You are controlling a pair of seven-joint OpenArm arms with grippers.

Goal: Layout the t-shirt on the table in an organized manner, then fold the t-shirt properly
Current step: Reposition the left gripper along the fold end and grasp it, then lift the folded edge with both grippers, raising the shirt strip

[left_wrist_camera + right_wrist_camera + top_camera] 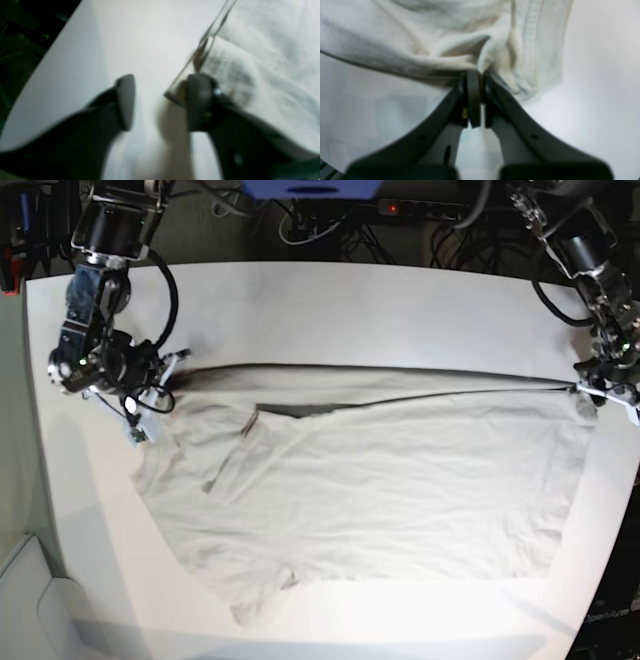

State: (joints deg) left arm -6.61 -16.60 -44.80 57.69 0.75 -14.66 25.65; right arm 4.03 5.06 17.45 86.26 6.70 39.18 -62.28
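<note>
The light grey-beige t-shirt (380, 480) lies spread across the white table (330, 310), its far edge pulled into a straight line between both grippers. My right gripper (168, 375) is at the base view's left, and in the right wrist view it (478, 73) is shut on a bunched fold of the t-shirt (420, 37). My left gripper (592, 390) is at the shirt's right corner. In the left wrist view its (162, 80) fingers stand apart, and the taut hem corner of the t-shirt (275, 62) rests against the inner side of the right-hand finger (198, 100).
Cables and a power strip (400, 208) run beyond the table's far edge. The table's rim (32, 82) drops off to dark floor close to the left gripper. A white object (40, 610) sits off the table's near left corner.
</note>
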